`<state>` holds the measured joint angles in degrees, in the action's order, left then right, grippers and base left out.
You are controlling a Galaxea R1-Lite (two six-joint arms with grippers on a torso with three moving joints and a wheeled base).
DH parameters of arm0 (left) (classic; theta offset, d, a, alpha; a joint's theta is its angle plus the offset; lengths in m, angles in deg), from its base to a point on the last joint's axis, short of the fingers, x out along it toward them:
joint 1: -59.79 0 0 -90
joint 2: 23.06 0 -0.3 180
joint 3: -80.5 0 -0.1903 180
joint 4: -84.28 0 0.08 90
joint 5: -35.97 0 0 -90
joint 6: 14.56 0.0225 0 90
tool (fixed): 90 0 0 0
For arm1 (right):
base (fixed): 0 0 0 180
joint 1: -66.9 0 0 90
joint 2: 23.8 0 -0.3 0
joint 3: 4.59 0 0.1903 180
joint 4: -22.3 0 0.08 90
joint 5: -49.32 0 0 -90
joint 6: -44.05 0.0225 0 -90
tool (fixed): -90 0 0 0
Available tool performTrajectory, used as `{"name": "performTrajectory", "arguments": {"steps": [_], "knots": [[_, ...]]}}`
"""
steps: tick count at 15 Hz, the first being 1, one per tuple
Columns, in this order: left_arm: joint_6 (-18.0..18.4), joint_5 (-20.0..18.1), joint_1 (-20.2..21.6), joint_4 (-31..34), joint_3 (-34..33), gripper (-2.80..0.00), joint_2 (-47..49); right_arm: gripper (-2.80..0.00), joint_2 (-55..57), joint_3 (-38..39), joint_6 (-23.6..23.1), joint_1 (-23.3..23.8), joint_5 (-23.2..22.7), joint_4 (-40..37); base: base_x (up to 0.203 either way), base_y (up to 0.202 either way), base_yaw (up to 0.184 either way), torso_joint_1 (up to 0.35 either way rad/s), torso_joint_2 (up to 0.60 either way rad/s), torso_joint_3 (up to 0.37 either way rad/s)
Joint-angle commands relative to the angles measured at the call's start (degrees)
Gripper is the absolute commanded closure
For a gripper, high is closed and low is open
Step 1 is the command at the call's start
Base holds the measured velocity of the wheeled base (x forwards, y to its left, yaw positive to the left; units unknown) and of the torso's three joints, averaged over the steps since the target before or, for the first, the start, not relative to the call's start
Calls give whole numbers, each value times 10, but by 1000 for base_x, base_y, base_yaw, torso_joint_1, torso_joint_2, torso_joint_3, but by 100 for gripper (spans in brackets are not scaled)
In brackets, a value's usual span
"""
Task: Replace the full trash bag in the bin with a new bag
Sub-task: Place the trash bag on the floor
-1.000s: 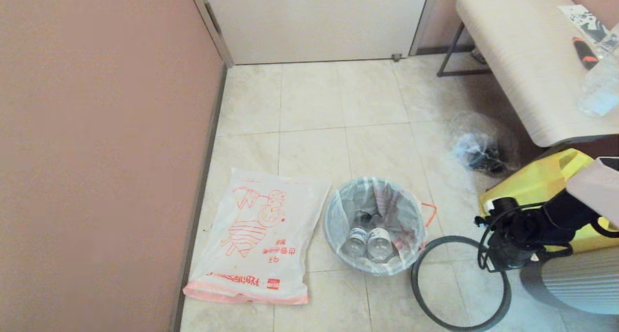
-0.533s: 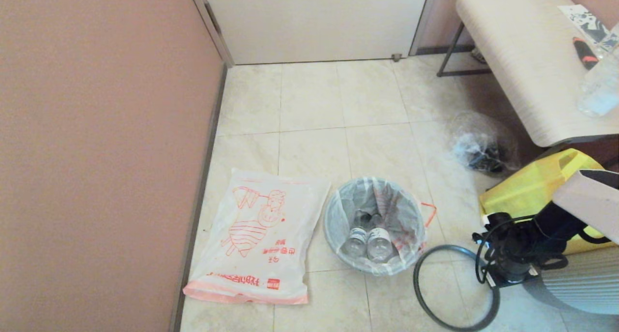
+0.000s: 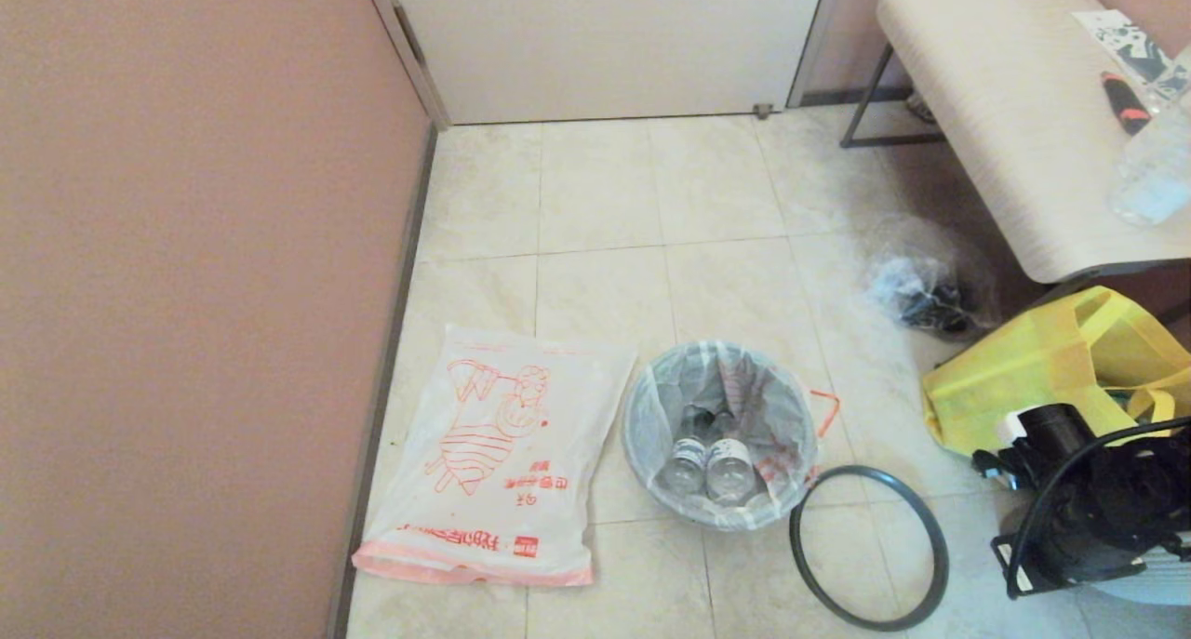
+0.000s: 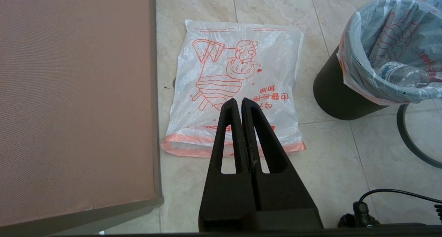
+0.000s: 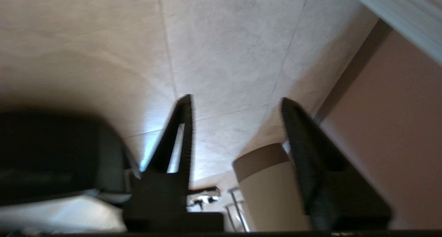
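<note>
The black bin [image 4: 336, 97] stands on the tiled floor with the full trash bag [image 3: 651, 406] lining it, clear bottles [image 3: 709, 467] showing inside and an orange drawstring [image 3: 826, 405] hanging out. Its dark grey hoop [image 3: 794, 539] lies flat on the floor just right of the bin. The new bag [image 3: 493, 453] lies flat to the bin's left, also under my left gripper [image 4: 238, 100], which hovers shut and empty above it. My right gripper [image 5: 234, 99] is open with only floor between its fingers; its arm [image 3: 1089, 513] sits at the right, apart from the hoop.
A yellow tote [image 3: 1033, 374] and a clear plastic bundle [image 3: 921, 290] lie right of the bin, under a pale bench [image 3: 1005, 109] carrying a bottle [image 3: 1154, 169]. A brown wall [image 3: 186, 295] borders the left, close to the new bag. A door [image 3: 605, 34] is behind.
My right gripper opened and let go of the hoop, which dropped flat onto the floor by the bin. The right arm then drew back to the right and higher.
</note>
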<state>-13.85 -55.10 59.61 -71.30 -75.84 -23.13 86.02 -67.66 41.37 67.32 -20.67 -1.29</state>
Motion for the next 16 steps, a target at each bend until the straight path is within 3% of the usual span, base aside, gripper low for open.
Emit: {"name": "performTrajectory", "arguments": {"steps": [1, 3, 6, 10, 13, 14, 16], "knots": [[0, 0, 0, 0, 0, 0, 1, 0, -105, 45, 27, -30, 3, -3, 0, 0, 0, 0, 0, 0], [0, 0, 0, 0, 0, 0, 1, 0, -143, 48, 40, -41, -7, -20, 0, 0, 0, 0, 0, 0], [0, 0, 0, 0, 1, 0, 1, 0, -127, 2, 48, -44, -96, -22, 0, 0, 0, 0, 0, 0], [0, 0, 0, 0, 0, 0, 1, 0, -20, -106, 118, -51, -164, -22, 0, 0, 0, 0, 0, 0], [0, -1, 0, 0, 0, 0, 1, 0, 77, -225, 145, -69, -183, -26, 0, 0, 0, 0, 0, 0], [0, 0, 0, 0, 0, 0, 1, -280, 104, -265, 149, -73, -185, -27, 0, 0, 0, 0, 0, 0], [0, 0, 0, 0, 0, 0, 1, -280, 152, -339, 153, -76, -188, -29, 0, 0, 0, 0, 0, 0]]}}
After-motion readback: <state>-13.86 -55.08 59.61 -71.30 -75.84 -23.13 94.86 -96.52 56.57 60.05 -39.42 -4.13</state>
